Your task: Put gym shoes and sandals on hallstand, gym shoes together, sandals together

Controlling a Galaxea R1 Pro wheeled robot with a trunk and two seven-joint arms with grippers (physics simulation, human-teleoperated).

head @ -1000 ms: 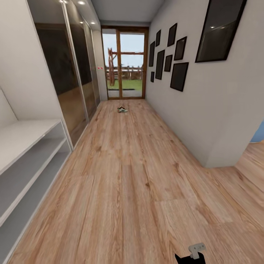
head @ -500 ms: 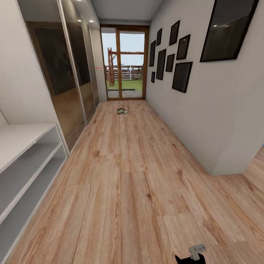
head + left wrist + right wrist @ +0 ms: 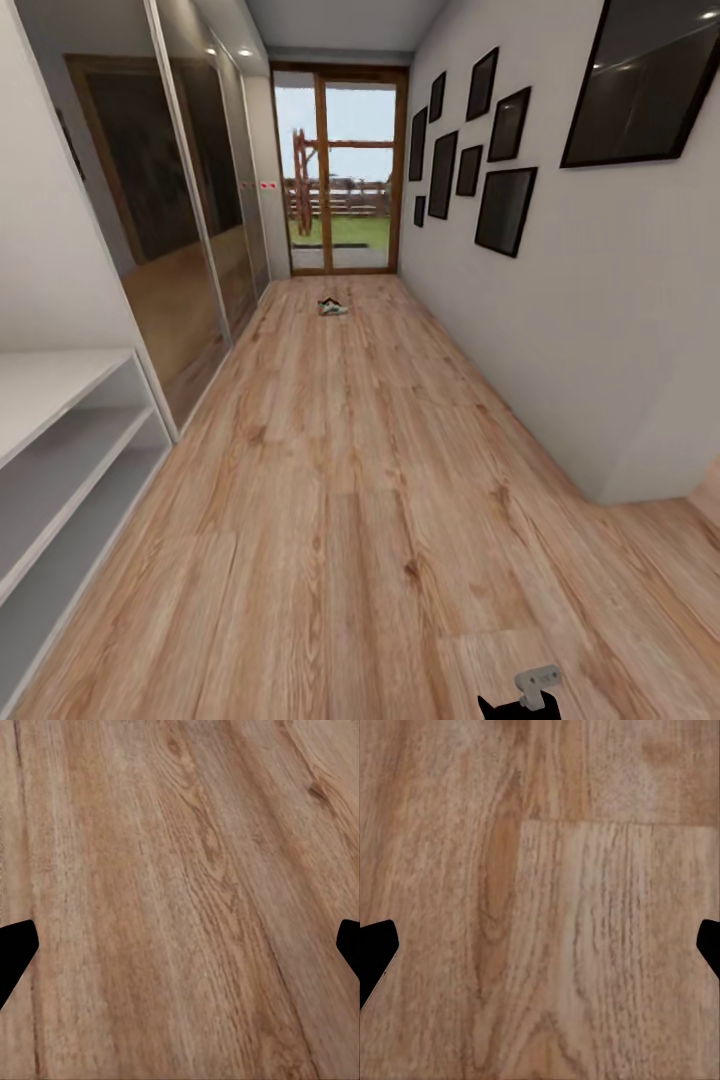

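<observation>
Your left gripper (image 3: pixel 180 945) and right gripper (image 3: pixel 540 945) are hanging spread above the corridor floor (image 3: pixel 360 480); one gym shoe (image 3: pixel 333 306) is lying near the floor's far end.

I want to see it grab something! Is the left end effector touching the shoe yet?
Apart. In the head view the shoe lies far down the corridor floor; the left wrist view shows the left end effector open over bare planks.

One gym shoe (image 3: pixel 333 306) lies far down the floor (image 3: pixel 360 480) at about 12 o'clock, near the glass door; small at this range, it shows white with green and a dark part. The plank floor is light brown, wood-grained, running lengthwise.
</observation>
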